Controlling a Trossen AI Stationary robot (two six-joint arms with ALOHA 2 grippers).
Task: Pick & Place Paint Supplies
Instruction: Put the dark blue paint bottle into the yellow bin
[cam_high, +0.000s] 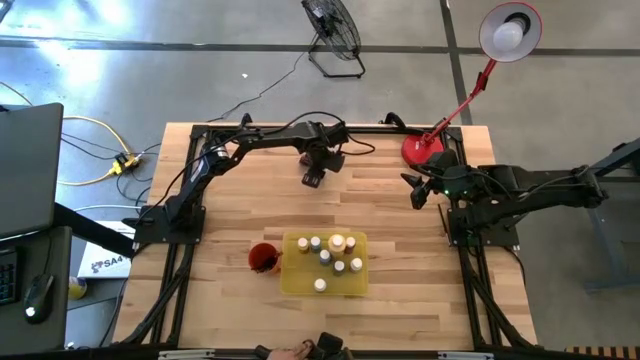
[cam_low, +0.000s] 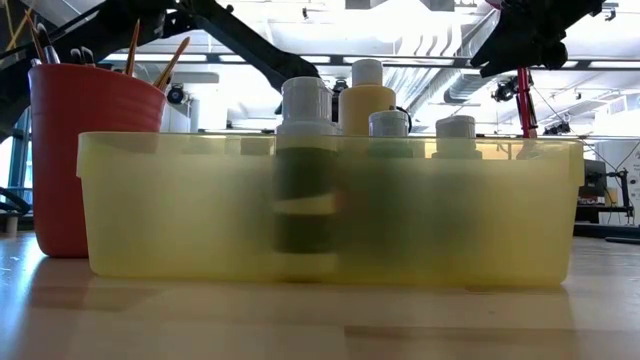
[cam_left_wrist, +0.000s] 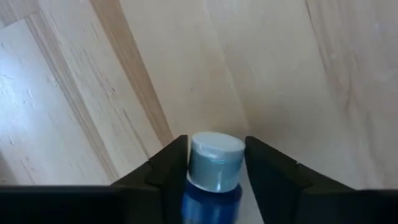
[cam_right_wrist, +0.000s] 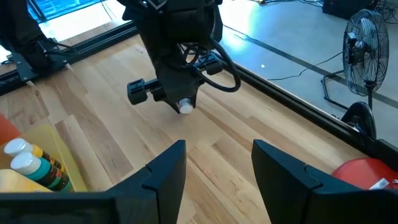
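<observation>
My left gripper (cam_high: 313, 179) is over the far middle of the table and is shut on a blue paint bottle (cam_left_wrist: 210, 200) with a pale cap. The right wrist view shows that gripper (cam_right_wrist: 178, 99) with the cap (cam_right_wrist: 185, 107) showing at its fingertips. My right gripper (cam_right_wrist: 217, 167) is open, off near the table's right edge (cam_high: 415, 190), and touches nothing. Several pale-capped bottles (cam_high: 335, 246) stand in the yellow tray (cam_high: 291, 286) on the near middle of the table. Brushes (cam_low: 171, 60) stand in the red cup (cam_high: 263, 257) at the tray's left. My left gripper pinches the blue bottle between its two fingers (cam_left_wrist: 166, 168), at the pale cap (cam_left_wrist: 216, 157). The bottle lies across the fingers, and the cap is between their tips. The fingers point down at the table. The bottle appears lifted off the wood, tipped on its side.
A red lamp base (cam_high: 424, 150) sits at the table's far right corner, close to my right arm. A floor fan (cam_high: 335, 30) stands beyond the far edge. Bare wood lies between the two grippers and the tray (cam_low: 200, 220).
</observation>
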